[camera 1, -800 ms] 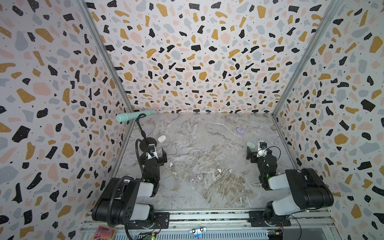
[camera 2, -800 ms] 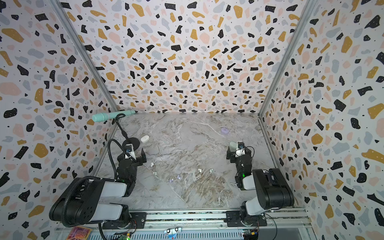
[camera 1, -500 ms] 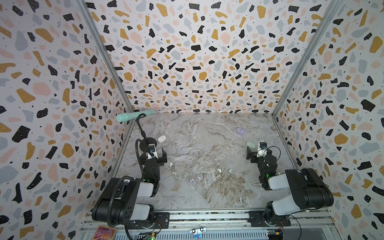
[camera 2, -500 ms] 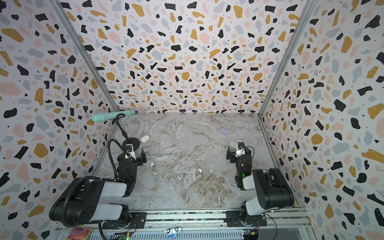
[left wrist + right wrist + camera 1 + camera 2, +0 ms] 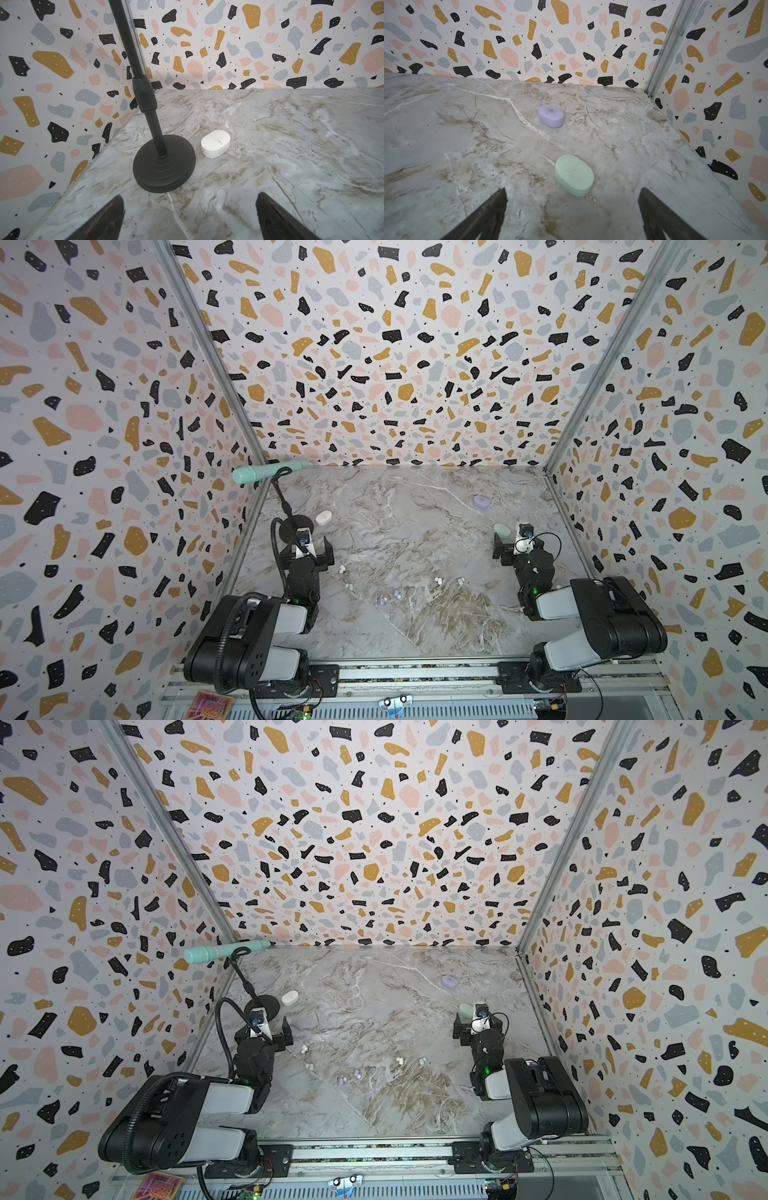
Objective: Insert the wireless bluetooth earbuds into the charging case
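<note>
Left gripper (image 5: 190,196): jaws spread wide with nothing between them, parked on the near side of the stand base (image 5: 164,164) and facing it. Just right of the stand base we note the white case (image 5: 215,143), lid shut, close to the base but not touching.

We count six earbuds (image 5: 342,569) loose on the marble, all nearer the robot than the stand base and to its right. A white one and a mint one lie closest to it, then the lavender earbuds (image 5: 381,600) side by side, then another white one and another mint one further right. None sits in a case.

Well right of the stand base, toward the back wall, lies the lavender case (image 5: 551,116). Further right again is the mint case (image 5: 574,174). Both look closed. At the far right of the stand base, the right gripper (image 5: 572,190) also has its jaws spread and empty, with the tips just short of the mint case.

Our judgement is that the work has not begun, and a lid must come open first.

Risks:
- The buds are tiny and rounded on smooth marble, so an off-centre close would likely flick one away.
- A light case may skid or flip while its lid is pried unless the other arm pins it.
- The left arm works beside the stand base, so a careless swing could knock the pole and the microphone (image 5: 266,472) above.
- A bud put in a case of another colour may not seat.
</note>
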You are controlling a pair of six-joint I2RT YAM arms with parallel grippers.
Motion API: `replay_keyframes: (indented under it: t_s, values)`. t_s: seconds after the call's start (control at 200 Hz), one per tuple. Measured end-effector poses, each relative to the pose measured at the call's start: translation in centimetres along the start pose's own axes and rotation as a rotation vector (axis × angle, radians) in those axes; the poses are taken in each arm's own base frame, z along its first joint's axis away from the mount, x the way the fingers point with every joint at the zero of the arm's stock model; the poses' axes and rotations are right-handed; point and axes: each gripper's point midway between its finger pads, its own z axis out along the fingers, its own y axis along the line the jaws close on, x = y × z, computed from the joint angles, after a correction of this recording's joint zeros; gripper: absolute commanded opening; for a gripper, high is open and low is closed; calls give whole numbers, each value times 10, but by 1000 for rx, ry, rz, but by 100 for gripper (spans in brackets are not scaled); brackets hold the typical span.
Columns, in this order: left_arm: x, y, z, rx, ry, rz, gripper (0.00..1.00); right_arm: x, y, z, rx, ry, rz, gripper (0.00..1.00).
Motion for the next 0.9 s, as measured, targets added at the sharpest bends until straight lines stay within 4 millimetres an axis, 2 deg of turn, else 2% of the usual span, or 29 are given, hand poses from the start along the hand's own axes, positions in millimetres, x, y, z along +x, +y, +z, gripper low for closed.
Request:
replay_keyframes:
  t_s: [0.295, 0.36, 0.476, 0.581, 0.901]
  values:
    - [-1, -3, 5, 7, 30, 11, 100, 2, -3, 1, 16, 26, 7, 99]
    - [-15, -5, 14, 1, 44, 8, 100, -4, -8, 7, 40, 56, 25, 99]
    - [-53, -6, 25, -20, 18, -26, 100, -37, -24, 28, 94, 76, 80, 99]
    - [-62, -14, 21, -12, 44, -28, 100, -51, -38, 38, 123, 128, 140, 99]
    - [-49, -81, 4, 187, 209, 30, 100, -12, -62, 34, 129, 490, 288, 99]
